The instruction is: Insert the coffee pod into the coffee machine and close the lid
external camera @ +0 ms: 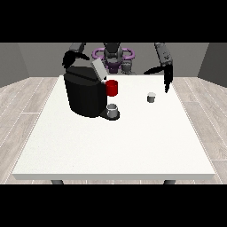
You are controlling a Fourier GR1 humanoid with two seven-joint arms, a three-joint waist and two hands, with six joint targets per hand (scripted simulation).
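**Ana:** Nearest us is the front edge of the white table [111, 175], a smooth matte slab, with two dark legs just poking out beneath it. A broad bare stretch runs from that edge up to the things.

**Ben:** And the things?

**Ana:** A black, boxy coffee machine [84, 94] with rounded corners stands at the view's left, near the table's far left corner. Its grey lid [98, 69] is tilted up, open. A red cylindrical part [112, 88] sits at its front, and below that a small grey cup [112, 110] rests on the machine's dark base.

**Ben:** Where is the coffee pod?

**Ana:** The coffee pod [151, 97] is a small pale cylinder standing on the table by itself, well apart from the machine, towards the view's right. Nothing touches it.

**Ben:** The hands?

**Ana:** The hand at the view's right [166, 80] hangs above the table's far right part, beyond the pod, with its fingers pointing straight down, released and holding nothing. The hand at the view's left [71, 58] is mostly above the machine's top in view, black against the grey wall; I cannot tell how its fingers lie. The robot's torso [113, 55] is partly hidden behind the lid.
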